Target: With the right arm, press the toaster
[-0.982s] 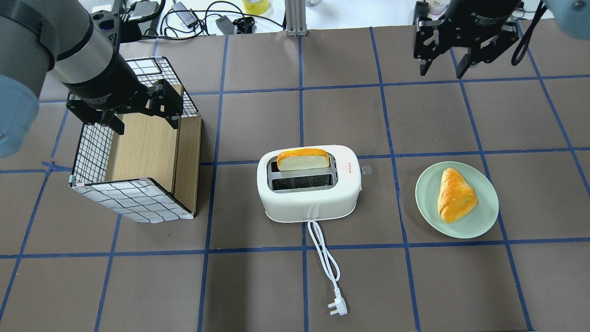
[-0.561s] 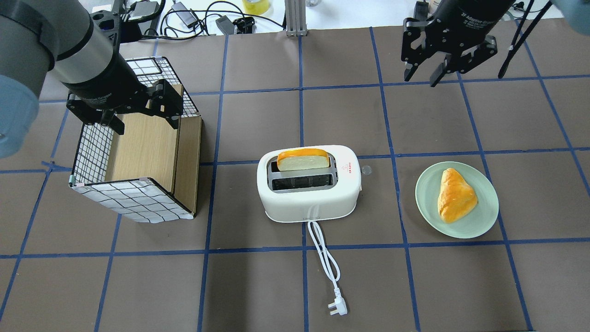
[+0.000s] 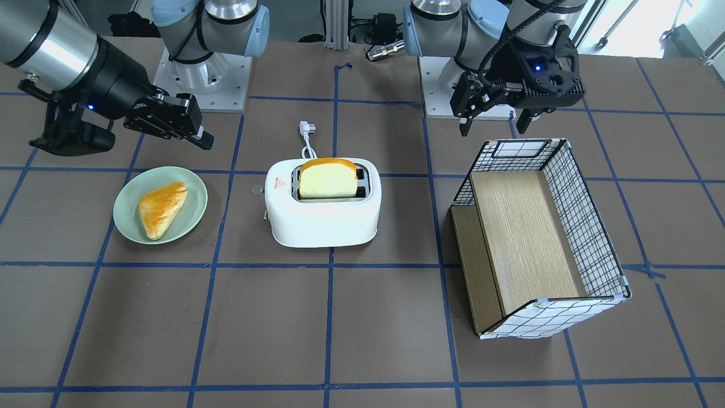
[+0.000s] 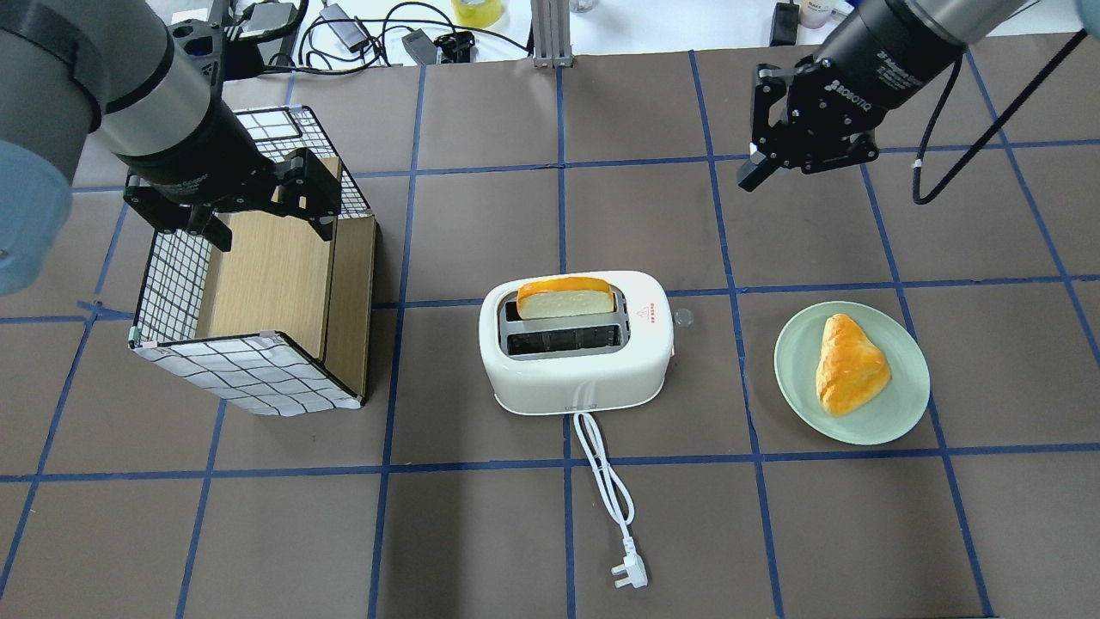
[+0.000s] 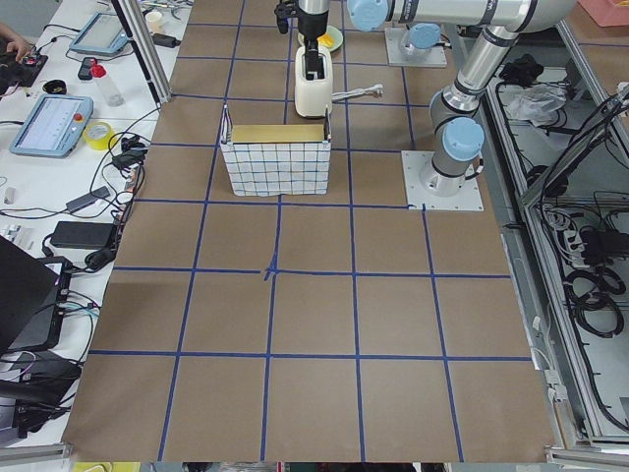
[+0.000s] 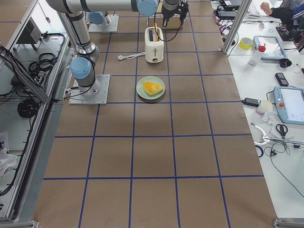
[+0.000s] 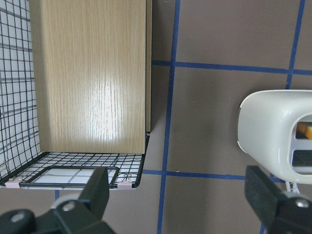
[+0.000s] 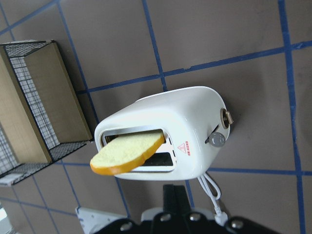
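Observation:
The white toaster (image 4: 576, 378) stands mid-table with a bread slice (image 4: 565, 299) upright in its far slot. Its grey lever knob (image 4: 683, 317) sticks out of the end that faces the plate. My right gripper (image 4: 749, 179) is shut and empty, tilted down towards the toaster, high and well behind its lever end. In the right wrist view the shut fingers (image 8: 174, 195) point at the toaster (image 8: 195, 117) and the knob (image 8: 218, 140). My left gripper (image 4: 271, 228) is open and empty above the basket.
A grid-patterned basket (image 4: 249, 370) with a wooden bottom lies left of the toaster. A green plate (image 4: 902, 413) with a pastry (image 4: 849, 361) sits right of it. The white cord and plug (image 4: 630, 576) trail towards the near edge.
My right gripper has shut its fingers, tilted, and moved a little left and nearer towards the toaster. The left arm and the toaster have not moved.

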{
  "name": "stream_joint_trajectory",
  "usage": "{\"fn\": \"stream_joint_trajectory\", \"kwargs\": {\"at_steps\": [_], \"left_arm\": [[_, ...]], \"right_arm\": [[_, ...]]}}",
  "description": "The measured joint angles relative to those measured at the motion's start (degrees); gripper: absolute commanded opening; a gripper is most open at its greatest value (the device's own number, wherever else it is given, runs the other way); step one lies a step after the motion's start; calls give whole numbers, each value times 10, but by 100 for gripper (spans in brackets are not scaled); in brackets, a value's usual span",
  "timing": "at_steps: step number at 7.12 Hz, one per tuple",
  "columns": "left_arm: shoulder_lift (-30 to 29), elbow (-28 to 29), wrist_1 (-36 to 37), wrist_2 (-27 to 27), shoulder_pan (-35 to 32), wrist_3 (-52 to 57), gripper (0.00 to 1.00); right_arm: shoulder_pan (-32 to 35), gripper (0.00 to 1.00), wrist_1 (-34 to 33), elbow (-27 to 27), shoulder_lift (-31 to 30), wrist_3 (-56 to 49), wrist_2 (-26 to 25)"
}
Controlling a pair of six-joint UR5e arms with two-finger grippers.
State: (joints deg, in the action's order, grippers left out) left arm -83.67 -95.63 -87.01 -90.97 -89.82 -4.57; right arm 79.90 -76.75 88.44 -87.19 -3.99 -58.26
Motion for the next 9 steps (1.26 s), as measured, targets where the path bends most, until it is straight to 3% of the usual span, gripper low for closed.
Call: {"fn": "stream_joint_trajectory", "kwargs": {"at_steps": [4,9], "left_arm": [[0,0,0,0,0,0,100],[0,0,0,0,0,0,100]], "right_arm": [[-45,0,10,134,13,-169,125],[-52,0,-71,228,55,-225,160]]}}
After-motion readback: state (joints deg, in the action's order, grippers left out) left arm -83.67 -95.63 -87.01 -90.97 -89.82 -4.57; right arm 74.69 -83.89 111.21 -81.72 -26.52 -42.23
